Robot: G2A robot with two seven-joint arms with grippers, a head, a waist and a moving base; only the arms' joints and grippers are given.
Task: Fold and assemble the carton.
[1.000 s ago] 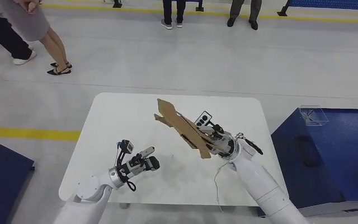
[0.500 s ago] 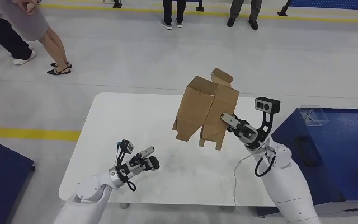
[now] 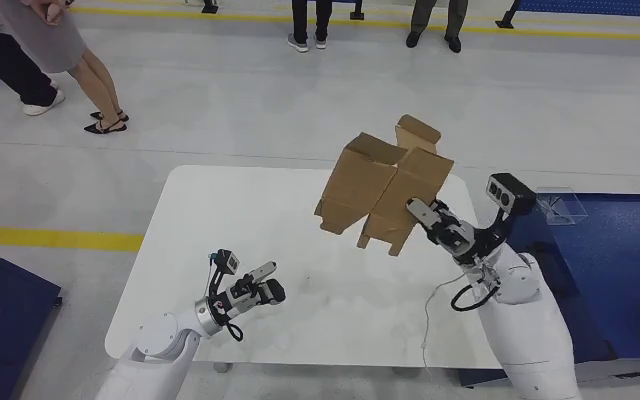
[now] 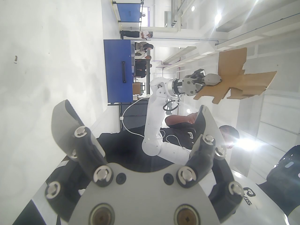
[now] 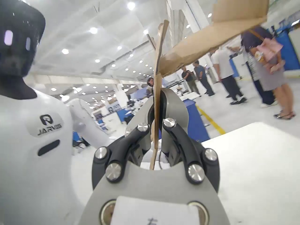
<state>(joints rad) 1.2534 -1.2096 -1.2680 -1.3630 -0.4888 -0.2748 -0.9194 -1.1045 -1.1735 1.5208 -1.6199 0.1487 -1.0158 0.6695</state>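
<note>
Top view: our right gripper (image 3: 417, 210) pinches the light, floppy carton (image 3: 372, 185) by one edge; our left gripper (image 3: 268, 281), spread wide, could brace a panel.

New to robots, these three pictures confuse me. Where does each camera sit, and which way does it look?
Top view: above the robot, looking down at the table; left arm and right arm show, right gripper holding the carton aloft.
Left wrist view: on the left arm, looking past the open left gripper toward the right arm.
Right wrist view: on the right arm, along its fingers clamped on the carton.
Shared: all three show the carton.
</note>
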